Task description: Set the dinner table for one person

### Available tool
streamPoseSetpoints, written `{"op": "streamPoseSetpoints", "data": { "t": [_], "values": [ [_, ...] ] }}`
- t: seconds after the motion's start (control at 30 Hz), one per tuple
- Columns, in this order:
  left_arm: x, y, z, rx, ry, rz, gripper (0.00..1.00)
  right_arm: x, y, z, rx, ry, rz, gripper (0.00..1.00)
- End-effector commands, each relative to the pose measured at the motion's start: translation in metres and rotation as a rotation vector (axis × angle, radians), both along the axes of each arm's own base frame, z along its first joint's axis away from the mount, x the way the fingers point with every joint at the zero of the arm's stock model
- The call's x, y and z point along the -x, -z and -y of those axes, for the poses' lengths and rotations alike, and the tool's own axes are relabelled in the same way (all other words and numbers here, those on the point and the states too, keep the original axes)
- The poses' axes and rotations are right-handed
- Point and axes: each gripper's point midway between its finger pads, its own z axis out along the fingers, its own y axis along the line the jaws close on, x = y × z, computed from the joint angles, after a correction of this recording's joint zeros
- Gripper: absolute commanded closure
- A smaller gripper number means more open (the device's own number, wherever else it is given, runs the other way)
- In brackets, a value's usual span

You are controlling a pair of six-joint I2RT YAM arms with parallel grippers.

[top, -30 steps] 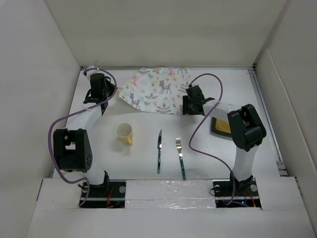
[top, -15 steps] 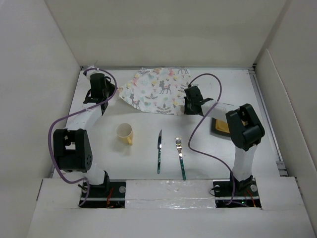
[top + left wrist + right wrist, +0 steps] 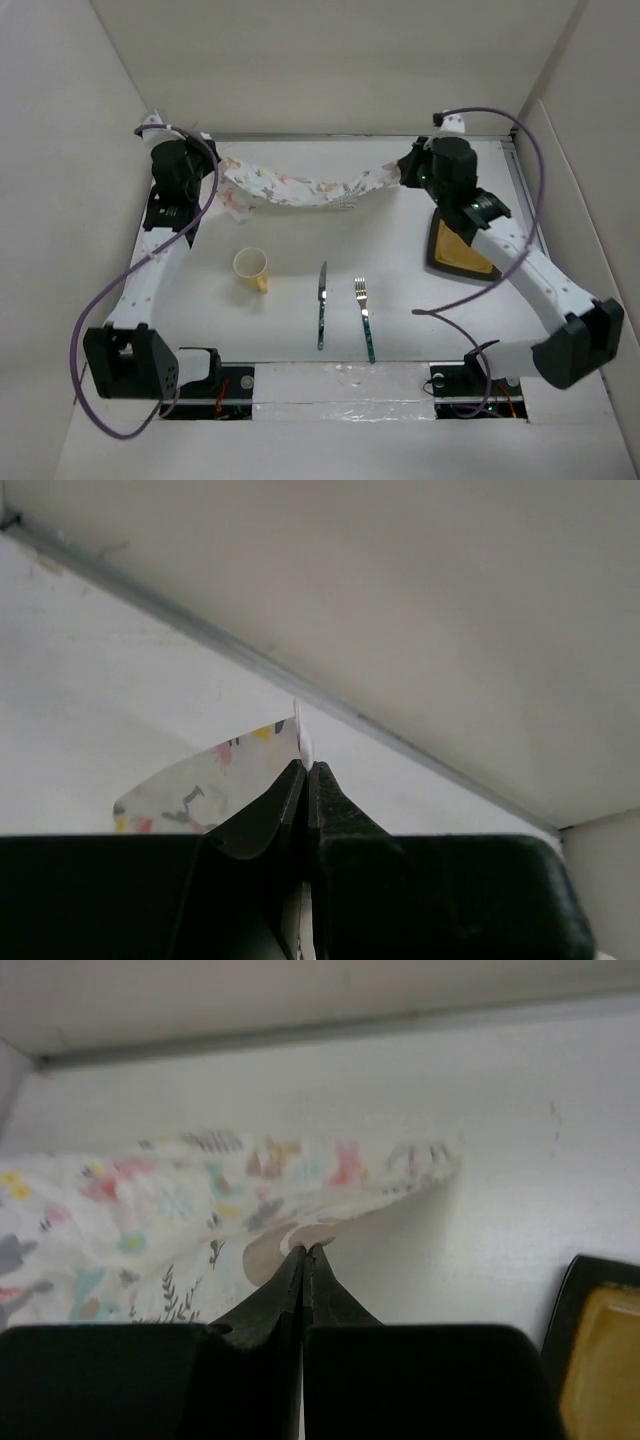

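Now both jaws are clamped on the placemat (image 3: 300,187), left gripper (image 3: 218,170) and right gripper (image 3: 404,172) one end each, slung above the dinner table's (image 3: 290,295) far edge; best stretch it level, lowering both ends together.

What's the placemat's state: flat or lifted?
Lifted: the placemat sags between the left end effector and right end effector, each pinching an end.

Nothing on the table (image 3: 290,250) carries readable words, numbers or brand marks (the placemat (image 3: 300,187) shows only pictures).
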Motion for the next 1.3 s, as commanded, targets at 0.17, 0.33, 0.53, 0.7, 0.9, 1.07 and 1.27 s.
{"op": "streamPoseSetpoints", "data": {
  "t": [0.17,0.33,0.53,0.7,0.9,1.07,1.27],
  "values": [
    [0.060,-0.140,-0.004,-0.004,0.003,0.375,1.00,0.043,-0.132,0.029,-0.072,0.010,0.274,1.00],
    [0.030,-0.132,-0.008,-0.037,-0.022,0.327,1.00,0.017,-0.142,0.029,-0.074,0.013,0.286,1.00],
    [-0.037,-0.104,-0.016,-0.071,-0.077,0.202,1.00,-0.059,-0.121,0.013,-0.076,-0.015,0.232,1.00],
    [-0.061,-0.140,-0.021,-0.087,-0.111,0.222,1.00,-0.089,-0.165,0.012,-0.103,-0.030,0.280,1.00],
    [-0.045,-0.130,-0.019,-0.062,-0.100,0.236,1.00,-0.082,-0.146,0.019,-0.092,-0.026,0.256,1.00],
    [-0.025,-0.042,-0.016,0.003,-0.096,0.105,1.00,-0.077,-0.065,0.029,-0.106,-0.018,0.128,1.00],
    [0.003,0.082,0.004,0.136,-0.029,-0.094,1.00,-0.062,0.050,0.050,-0.171,0.023,-0.039,1.00]
  ]
}}
